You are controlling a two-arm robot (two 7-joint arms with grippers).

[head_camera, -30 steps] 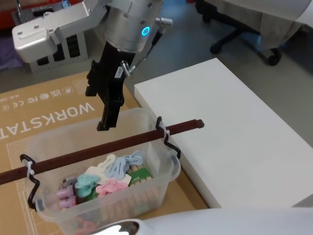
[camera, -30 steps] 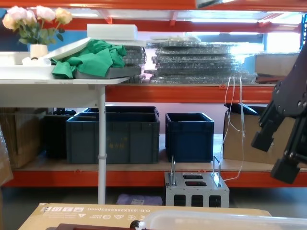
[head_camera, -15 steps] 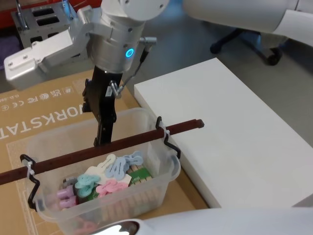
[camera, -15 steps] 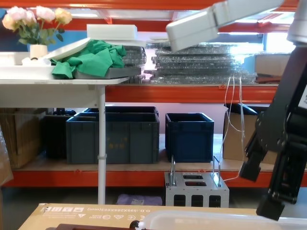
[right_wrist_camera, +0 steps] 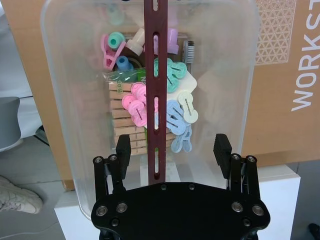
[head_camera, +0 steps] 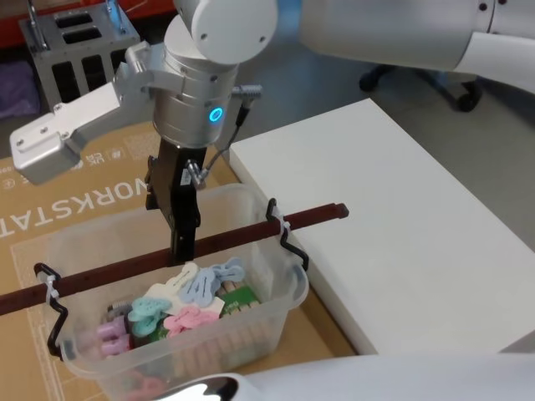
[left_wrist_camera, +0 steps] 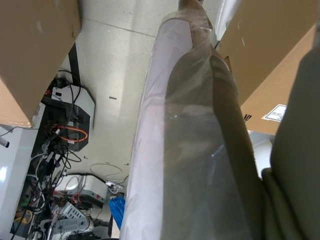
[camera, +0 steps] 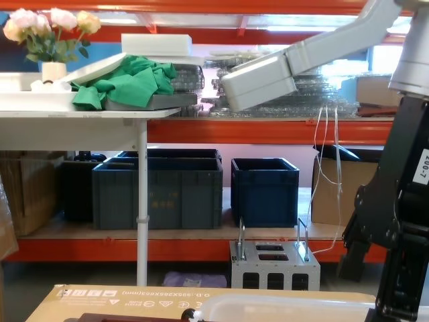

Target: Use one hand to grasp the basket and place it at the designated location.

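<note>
The right end effector [right_wrist_camera: 172, 145] gaped wide, the basket [head_camera: 269, 322]'s bar handle [right_wrist_camera: 155, 75] between its fingers; cardboard [head_camera: 50, 180] beneath read "WORKS".

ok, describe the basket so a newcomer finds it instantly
Find the brown cardboard printed WORKSTAT beside the white block. On it sits the basket, a translucent tub of pastel clothes pegs, with the open right gripper straddling its handle. That long dark red-brown bar across the rim sets it apart from the grey metal box behind.
</note>
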